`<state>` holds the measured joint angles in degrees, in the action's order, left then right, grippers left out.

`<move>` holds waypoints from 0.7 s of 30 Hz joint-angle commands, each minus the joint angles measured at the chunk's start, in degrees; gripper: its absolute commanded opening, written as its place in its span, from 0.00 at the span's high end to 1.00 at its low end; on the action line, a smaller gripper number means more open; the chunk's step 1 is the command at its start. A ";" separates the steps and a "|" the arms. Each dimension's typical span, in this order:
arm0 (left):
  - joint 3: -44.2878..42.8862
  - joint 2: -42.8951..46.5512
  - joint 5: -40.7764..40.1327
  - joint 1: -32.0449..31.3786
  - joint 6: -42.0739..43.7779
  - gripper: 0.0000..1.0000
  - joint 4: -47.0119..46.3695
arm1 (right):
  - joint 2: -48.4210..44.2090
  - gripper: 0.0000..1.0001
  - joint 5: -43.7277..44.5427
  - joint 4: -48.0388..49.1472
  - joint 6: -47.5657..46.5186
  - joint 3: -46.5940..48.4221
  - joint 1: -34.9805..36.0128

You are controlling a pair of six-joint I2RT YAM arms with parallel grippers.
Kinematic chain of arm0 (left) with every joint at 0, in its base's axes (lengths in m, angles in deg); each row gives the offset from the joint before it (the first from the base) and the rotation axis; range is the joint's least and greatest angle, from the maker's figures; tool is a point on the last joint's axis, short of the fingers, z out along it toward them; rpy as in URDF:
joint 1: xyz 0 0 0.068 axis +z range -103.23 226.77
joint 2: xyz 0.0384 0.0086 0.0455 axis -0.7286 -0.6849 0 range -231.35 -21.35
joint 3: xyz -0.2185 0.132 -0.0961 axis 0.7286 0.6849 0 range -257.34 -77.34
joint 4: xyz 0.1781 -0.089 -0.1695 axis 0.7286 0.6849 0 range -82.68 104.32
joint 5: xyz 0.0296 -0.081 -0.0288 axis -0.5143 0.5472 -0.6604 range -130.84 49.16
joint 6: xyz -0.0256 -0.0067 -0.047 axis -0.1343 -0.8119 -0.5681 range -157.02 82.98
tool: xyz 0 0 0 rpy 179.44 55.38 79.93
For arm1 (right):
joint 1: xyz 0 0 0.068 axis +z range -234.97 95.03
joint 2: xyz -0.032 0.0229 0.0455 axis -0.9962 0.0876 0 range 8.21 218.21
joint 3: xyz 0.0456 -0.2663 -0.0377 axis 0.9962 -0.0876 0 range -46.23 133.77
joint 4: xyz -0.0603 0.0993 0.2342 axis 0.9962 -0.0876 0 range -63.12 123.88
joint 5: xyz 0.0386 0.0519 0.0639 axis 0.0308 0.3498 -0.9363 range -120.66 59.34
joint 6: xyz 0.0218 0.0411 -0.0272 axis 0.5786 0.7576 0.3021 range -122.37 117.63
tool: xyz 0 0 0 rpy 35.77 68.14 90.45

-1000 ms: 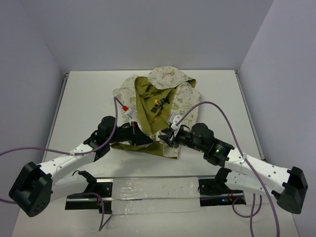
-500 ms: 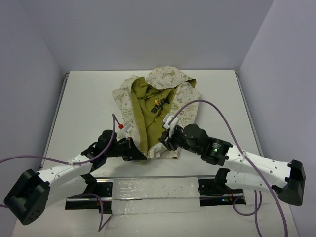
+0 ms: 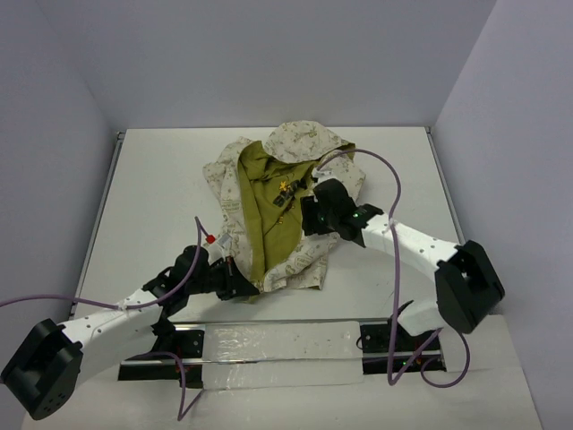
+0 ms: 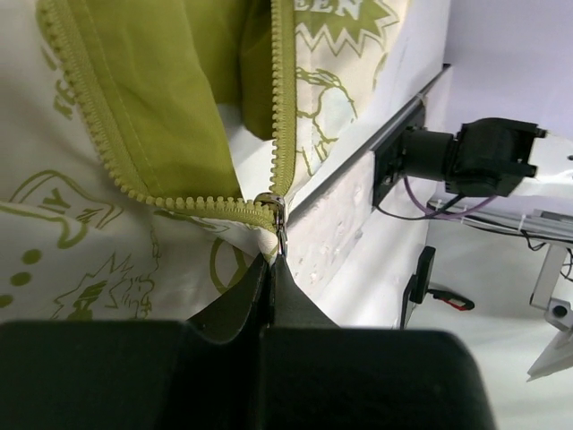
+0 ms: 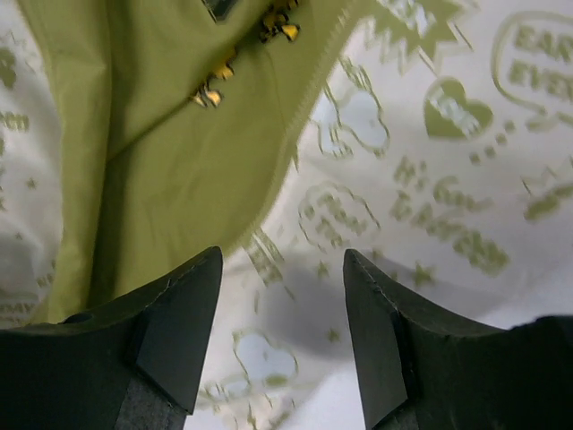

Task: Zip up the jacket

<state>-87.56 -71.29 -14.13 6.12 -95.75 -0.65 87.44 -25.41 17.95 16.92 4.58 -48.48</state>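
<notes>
1. Top external view: shows the jacket (image 3: 260, 206) lying open on the table (image 3: 152, 179). Hood toward the far edge, hem toward the near edge, olive lining exposed.
2. Against a second ago: finds the right gripper (image 3: 309, 213) gone from the hem and now up over the middle of the jacket, above the right front panel beside the lining edge. Finds the left gripper (image 3: 242, 285) drawn back toward the near edge, taking the hem corner along.
3. Right wrist view: shows the jaws spread, wider than a moment earlier, gripping nothing. Printed cloth and the lining edge below the gap.
4. Left wrist view: shows the fingers pressed together, pinching the zipper pull (image 4: 280, 228) right where both rows of teeth (image 4: 107, 148) meet at the hem.
5. Suggests the zipper is joined only at the bottom, with nearly the whole length still unzipped. Suggests also that letting go of the hem is a shift to a new hold higher up, though not yet taken.
6. Left arm: stretched low across the near-left of the table, wrist aimed at the hem.
7. Right arm: elbow raised near the right edge, forearm reaching inward, wrist tipped down over the cloth.
</notes>
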 commanded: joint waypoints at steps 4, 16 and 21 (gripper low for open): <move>-1.00 -2.94 -1.37 -1.07 1.46 1.00 -1.26 | 13.00 0.37 9.16 -1.31 0.60 13.44 -0.43; -0.44 -1.57 -1.83 -1.98 2.48 1.00 -1.85 | 24.03 0.39 15.08 -3.62 -0.54 27.58 3.76; -0.14 -1.65 -1.74 -2.07 2.31 1.00 -2.05 | 29.98 0.39 10.17 -7.00 -3.00 40.33 10.18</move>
<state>-87.55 -73.49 -15.56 4.47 -94.31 -0.71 113.79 -12.38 11.77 16.25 33.84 -43.80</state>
